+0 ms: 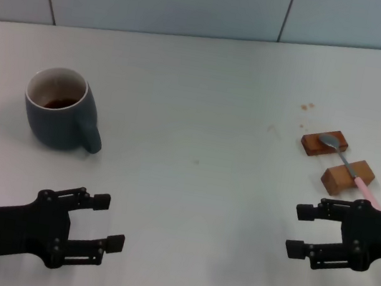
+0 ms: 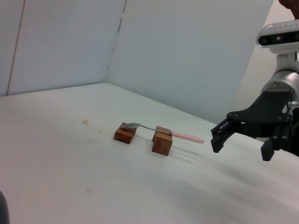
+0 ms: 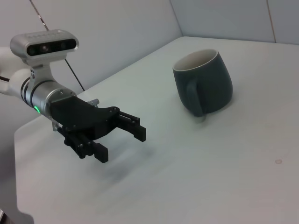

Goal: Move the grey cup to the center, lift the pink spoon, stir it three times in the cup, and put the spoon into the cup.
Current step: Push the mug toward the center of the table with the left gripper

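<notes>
The grey cup (image 1: 60,109) stands upright at the left of the table, its handle turned toward the front right; it also shows in the right wrist view (image 3: 203,82). The pink spoon (image 1: 346,165) lies across two brown wooden blocks at the right, bowl on the far block, pink handle pointing toward the front; it shows in the left wrist view (image 2: 163,132) too. My left gripper (image 1: 107,223) is open and empty, in front of the cup. My right gripper (image 1: 298,230) is open and empty, just in front of the spoon's handle.
Two brown wooden blocks (image 1: 324,143) (image 1: 347,177) hold the spoon off the table. Small brown stains (image 1: 306,106) mark the table behind them. A tiled wall runs along the table's back edge.
</notes>
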`<act>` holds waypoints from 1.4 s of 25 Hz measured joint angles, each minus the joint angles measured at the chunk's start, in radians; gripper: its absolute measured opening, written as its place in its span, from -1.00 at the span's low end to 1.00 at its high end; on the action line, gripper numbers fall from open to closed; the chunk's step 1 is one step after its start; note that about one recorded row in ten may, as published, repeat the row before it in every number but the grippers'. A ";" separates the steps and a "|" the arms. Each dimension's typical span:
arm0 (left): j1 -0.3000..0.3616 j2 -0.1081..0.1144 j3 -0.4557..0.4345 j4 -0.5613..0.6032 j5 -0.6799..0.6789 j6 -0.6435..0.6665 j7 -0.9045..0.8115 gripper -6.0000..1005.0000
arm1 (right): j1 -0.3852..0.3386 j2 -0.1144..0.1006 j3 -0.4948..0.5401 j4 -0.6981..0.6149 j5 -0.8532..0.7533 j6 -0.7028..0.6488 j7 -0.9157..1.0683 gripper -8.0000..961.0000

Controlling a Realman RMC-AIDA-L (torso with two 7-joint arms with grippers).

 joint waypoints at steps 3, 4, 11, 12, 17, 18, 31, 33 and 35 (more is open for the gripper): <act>0.000 0.000 0.000 0.000 0.000 -0.002 0.000 0.60 | 0.000 0.000 0.000 0.000 0.000 0.000 -0.005 0.72; 0.000 0.000 0.000 0.000 0.000 -0.002 0.000 0.59 | 0.000 0.001 0.000 0.000 0.000 0.000 -0.007 0.71; 0.016 -0.001 -0.073 -0.001 -0.053 0.003 0.072 0.53 | -0.002 0.001 0.000 0.000 0.000 0.000 -0.011 0.71; 0.023 -0.002 -0.102 -0.003 -0.074 0.002 0.094 0.52 | -0.002 0.002 0.000 0.000 0.000 0.000 -0.011 0.71; 0.060 -0.005 -0.355 -0.059 -0.280 -0.043 0.307 0.48 | -0.003 0.003 0.000 0.001 0.000 0.000 -0.012 0.70; 0.060 -0.004 -0.394 -0.075 -0.314 -0.069 0.364 0.47 | -0.003 0.002 0.000 0.001 0.000 0.000 -0.012 0.70; -0.107 -0.014 -0.499 -0.371 -0.590 -0.497 1.546 0.09 | -0.003 0.002 0.000 0.002 0.000 -0.007 -0.009 0.68; -0.139 -0.016 -0.505 -0.398 -0.603 -0.568 1.708 -0.05 | -0.003 0.002 0.000 0.002 0.000 -0.007 -0.009 0.68; -0.150 -0.015 -0.506 -0.418 -0.607 -0.575 1.758 -0.24 | -0.003 0.002 0.000 0.002 0.000 -0.006 -0.010 0.68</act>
